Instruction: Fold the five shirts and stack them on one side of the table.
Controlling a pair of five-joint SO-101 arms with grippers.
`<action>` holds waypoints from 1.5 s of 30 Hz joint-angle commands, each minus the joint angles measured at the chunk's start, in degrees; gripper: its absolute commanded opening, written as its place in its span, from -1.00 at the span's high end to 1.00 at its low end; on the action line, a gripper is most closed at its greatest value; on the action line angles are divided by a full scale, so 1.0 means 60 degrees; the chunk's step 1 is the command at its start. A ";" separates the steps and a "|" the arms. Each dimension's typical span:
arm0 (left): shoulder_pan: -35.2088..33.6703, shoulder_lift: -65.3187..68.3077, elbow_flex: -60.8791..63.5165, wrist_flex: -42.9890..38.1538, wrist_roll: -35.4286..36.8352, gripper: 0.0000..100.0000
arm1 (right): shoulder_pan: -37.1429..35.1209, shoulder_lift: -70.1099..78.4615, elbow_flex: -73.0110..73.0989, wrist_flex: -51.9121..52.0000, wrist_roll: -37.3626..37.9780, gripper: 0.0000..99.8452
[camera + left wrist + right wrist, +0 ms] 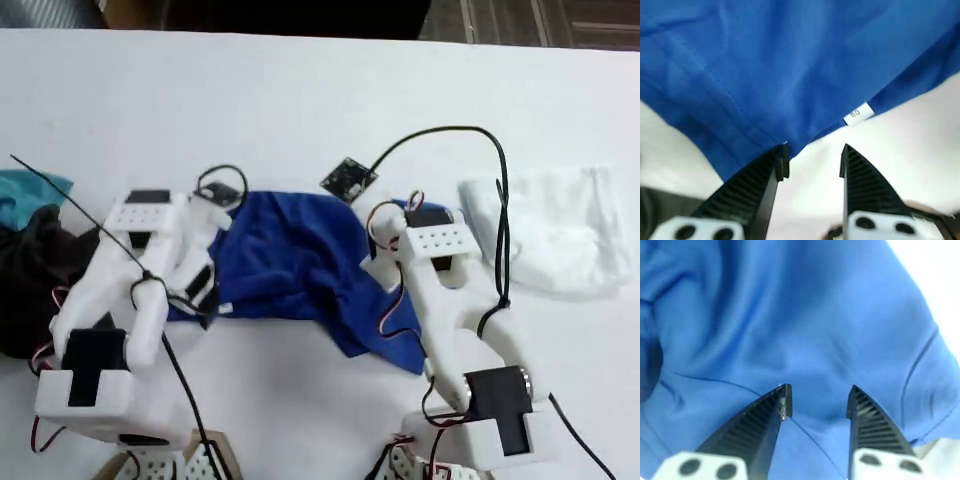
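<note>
though wrist views show blue shirt (790, 65), high view adds white shirt (550, 235)

Black shirt (25, 285) cut by edge; blue shirt (290, 260) partly under left arm (120, 300).

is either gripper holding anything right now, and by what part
Nothing is held. The left gripper is open at the hem of the blue shirt, and the right gripper is open over its cloth; neither is shut on it.
</note>
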 commanded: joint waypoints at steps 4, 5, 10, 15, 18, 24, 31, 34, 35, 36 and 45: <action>-0.1099 -0.0469 0.0037 -0.0923 -0.1099 0.62 | 0.0725 0.0256 -0.0381 -0.0491 -0.0029 0.63; -0.1216 -0.0469 -0.0022 -0.0894 -0.1216 0.62 | 0.0872 0.0462 -0.0410 -0.0505 -0.0015 0.63; -0.1700 -0.0484 -0.0403 -0.0542 -0.1626 0.62 | 0.1341 0.1956 -0.0791 -0.0974 -0.0015 0.63; -0.1934 -0.0469 -0.0462 -0.0557 -0.1626 0.62 | 0.1385 0.2864 -0.1905 -0.0491 -0.0015 0.63; -0.1934 -0.0469 -0.0476 -0.0630 -0.1626 0.62 | 0.1355 0.2850 -0.2183 -0.0242 -0.0015 0.63; -0.1714 -0.0542 -0.1722 0.0557 -0.1509 0.62 | 0.0989 0.1927 -0.2212 0.0623 -0.0015 0.63; -0.0601 -0.0469 -0.5165 0.3443 -0.0806 0.62 | 0.0462 0.1077 -0.2212 0.0740 -0.0117 0.63; -0.0278 -0.0454 -0.5136 0.3282 -0.0791 0.62 | 0.0374 0.1077 -0.2198 0.0740 -0.0117 0.63; -0.0190 -0.0454 -0.4886 0.3136 -0.0791 0.62 | 0.0374 0.1077 -0.2198 0.0740 -0.0117 0.63; -0.0132 -0.0454 -0.4564 0.2974 -0.0791 0.62 | 0.0418 0.1077 -0.2198 0.0740 -0.0117 0.63; -0.0103 -0.0454 -0.1326 0.0762 -0.0835 0.62 | 0.0447 0.1062 -0.2212 0.0769 -0.0059 0.63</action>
